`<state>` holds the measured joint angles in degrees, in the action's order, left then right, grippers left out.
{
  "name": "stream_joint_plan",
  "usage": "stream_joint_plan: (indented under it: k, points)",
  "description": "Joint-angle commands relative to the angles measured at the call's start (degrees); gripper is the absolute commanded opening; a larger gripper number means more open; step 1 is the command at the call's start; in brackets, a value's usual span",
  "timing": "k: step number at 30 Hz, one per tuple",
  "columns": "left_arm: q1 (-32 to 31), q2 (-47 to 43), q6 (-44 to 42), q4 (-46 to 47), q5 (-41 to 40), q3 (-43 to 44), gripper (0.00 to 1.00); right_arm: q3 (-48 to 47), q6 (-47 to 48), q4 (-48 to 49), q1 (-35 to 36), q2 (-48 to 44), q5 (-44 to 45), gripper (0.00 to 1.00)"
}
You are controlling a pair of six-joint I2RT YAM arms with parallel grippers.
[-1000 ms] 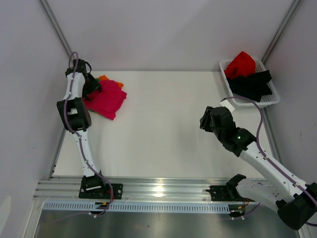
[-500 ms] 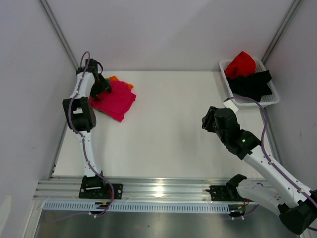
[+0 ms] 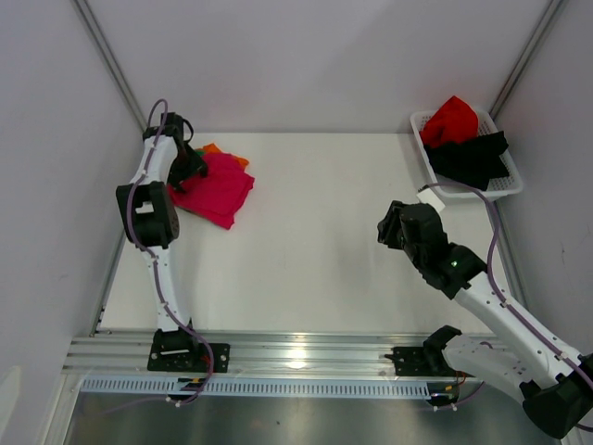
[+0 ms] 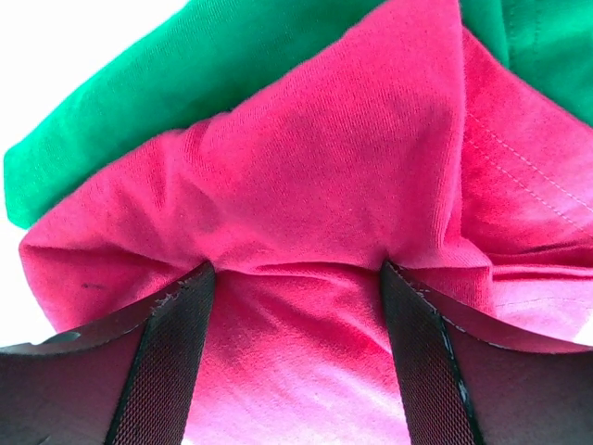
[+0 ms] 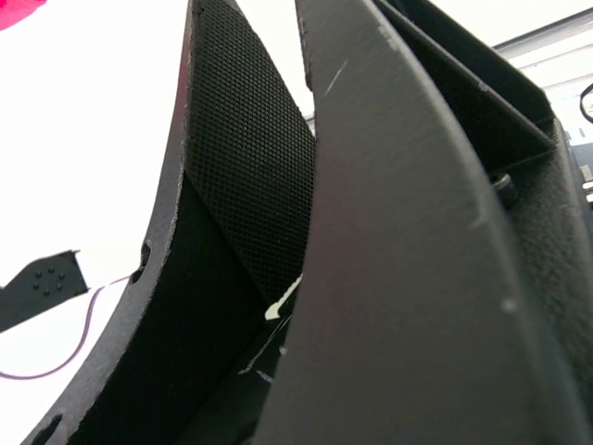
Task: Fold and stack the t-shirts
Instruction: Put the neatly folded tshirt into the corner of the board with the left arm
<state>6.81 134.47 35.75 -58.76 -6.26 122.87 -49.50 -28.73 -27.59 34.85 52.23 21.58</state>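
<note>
A magenta t-shirt lies folded at the table's far left, on top of a green one and an orange one whose edges stick out behind it. My left gripper is at the stack's left edge. Its jaws are open wide, and both fingertips press into the magenta cloth, which bulges between them. A red t-shirt and a black t-shirt lie crumpled in the basket. My right gripper hovers over the table's right side, its jaws a little apart and holding nothing.
The white lattice basket stands at the far right corner, against the right wall. The left wall runs close beside the stack and the left arm. A metal rail with both arm bases crosses the near edge.
The left gripper and the stack slid a short way right, most of it in the first half second. The right gripper lifted slightly.
</note>
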Motion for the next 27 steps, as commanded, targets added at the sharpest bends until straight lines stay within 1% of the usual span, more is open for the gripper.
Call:
stream_joint_plan:
  k: [1, 2, 6, 9, 12, 13, 16, 18, 22, 23, 27]
  points:
    - [0.1, -4.3, 4.8, -7.9, -0.9, -5.0, 0.75, -0.9, 1.0, 0.2, -0.2, -0.8, 0.4, 0.41]
    - [0.4, -5.1, 5.7, -7.7, -0.6, -7.9, 0.76, -1.0, 1.3, 0.0, -0.2, -0.9, 0.4, 0.41]
    - [0.6, -9.2, 8.1, -7.2, -0.9, -12.4, 0.76, -1.5, 1.7, 0.2, -0.3, -0.9, 0.5, 0.41]
    - [0.6, -10.8, 8.5, -7.9, -2.2, -15.9, 0.76, -1.5, 1.8, 0.4, -0.3, -0.9, 0.1, 0.41]
    - [0.7, -13.5, 9.0, -7.7, -4.2, -18.2, 0.79, -1.1, 1.7, 0.6, -0.4, -0.9, -0.2, 0.41]
    - [0.8, -14.2, 9.1, -7.4, -4.6, -20.5, 0.79, -1.0, 1.7, 0.7, -0.5, -1.0, -0.4, 0.41]
    - [1.5, -16.6, 9.5, -6.2, -5.7, -23.3, 0.79, -0.8, 1.8, 1.0, -0.5, -0.8, -0.8, 0.41]
    - [1.9, -17.1, 9.3, -6.5, -6.3, -22.6, 0.79, -0.5, 1.7, 1.1, -0.5, -0.7, -1.0, 0.41]
    - [2.0, -17.5, 8.0, -8.2, -7.5, -18.4, 0.79, 0.4, 1.6, 2.0, -0.6, -0.2, -1.5, 0.41]
    - [1.9, -17.8, 7.7, -8.6, -7.9, -15.8, 0.79, 0.6, 1.4, 2.3, -0.6, -0.2, -1.5, 0.41]
    - [1.9, -19.2, 5.0, -8.7, -9.0, -10.6, 0.79, 1.8, 0.6, 3.3, -0.6, 0.8, -2.6, 0.41]
